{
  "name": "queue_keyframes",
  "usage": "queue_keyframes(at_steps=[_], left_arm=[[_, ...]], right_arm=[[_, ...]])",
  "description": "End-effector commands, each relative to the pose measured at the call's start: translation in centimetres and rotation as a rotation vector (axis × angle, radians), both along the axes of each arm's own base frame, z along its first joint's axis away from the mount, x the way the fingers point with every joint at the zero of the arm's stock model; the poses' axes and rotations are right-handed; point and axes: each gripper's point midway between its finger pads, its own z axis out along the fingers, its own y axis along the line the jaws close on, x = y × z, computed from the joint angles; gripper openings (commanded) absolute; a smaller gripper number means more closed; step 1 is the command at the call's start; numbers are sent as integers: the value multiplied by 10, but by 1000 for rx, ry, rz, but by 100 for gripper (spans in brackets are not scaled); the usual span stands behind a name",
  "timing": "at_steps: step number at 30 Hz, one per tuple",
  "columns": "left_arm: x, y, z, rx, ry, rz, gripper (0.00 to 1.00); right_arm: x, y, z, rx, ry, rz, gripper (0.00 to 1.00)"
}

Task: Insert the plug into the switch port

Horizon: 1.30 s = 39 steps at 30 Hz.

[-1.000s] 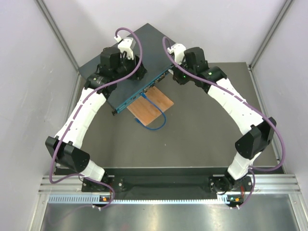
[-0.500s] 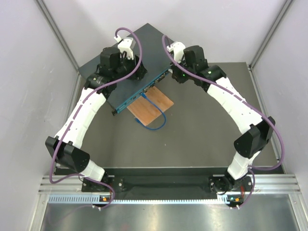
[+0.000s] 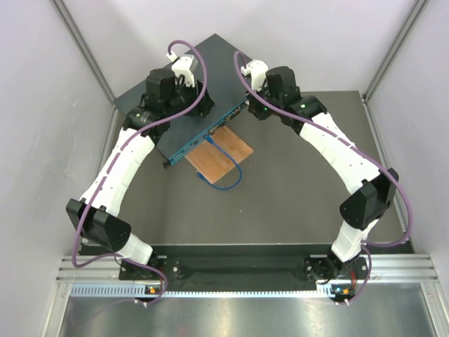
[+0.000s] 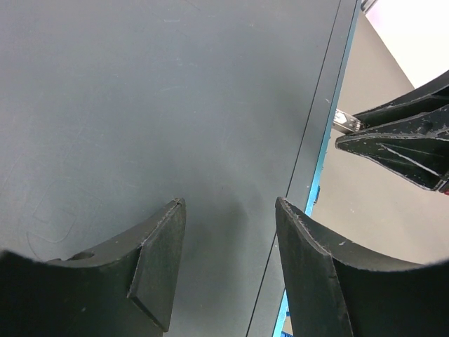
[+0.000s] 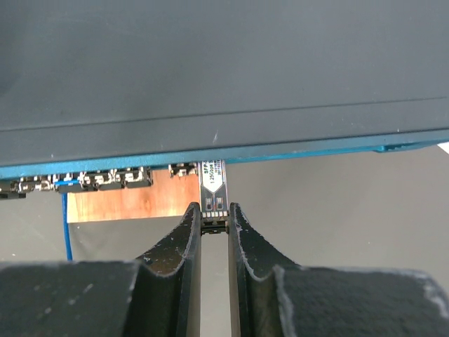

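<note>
**Plug at the port row, the push comes next**

You are at the insertion step. The right gripper (image 5: 214, 223) pinches the plug (image 5: 213, 184), whose tip meets the port row of the switch (image 5: 224, 63); how deep it sits, I cannot tell. The switch lies at the far left corner of the table (image 3: 295, 203). The left gripper (image 4: 228, 210) is spread over its top. Next, I judge, you need a straight push without tilt. Count: one switch, one plug, one wooden board (image 3: 223, 156), one blue cable (image 3: 230, 184).

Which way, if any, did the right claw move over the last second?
Yes. The right claw shifted slightly left and up-frame in the top view, toward the unmoved switch.
</note>
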Motion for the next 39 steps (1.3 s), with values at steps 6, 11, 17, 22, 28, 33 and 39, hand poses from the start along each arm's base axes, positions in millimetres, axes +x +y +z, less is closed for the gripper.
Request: queue_keyframes(at_steps=[6, 11, 17, 22, 28, 33, 39], left_arm=[[5, 0, 0, -20, 8, 3, 59], [6, 0, -3, -22, 16, 4, 59], [7, 1, -3, -24, 18, 3, 60], [8, -2, -3, -33, 24, -5, 60], [8, -3, -2, -37, 24, -8, 60], [8, -4, 0, -42, 18, -11, 60], [10, -6, -1, -45, 24, -15, 59]], right_arm=[[4, 52, 49, 168, -130, 114, 0], [4, 56, 50, 172, -139, 135, 13], [-7, 35, 44, 96, -152, 135, 41], [-16, 15, 38, 43, -123, 122, 53], [-23, -16, 31, 4, -85, 95, 60], [-21, -36, 27, 21, -29, 80, 56], [-8, -31, 31, 64, -8, 72, 36]])
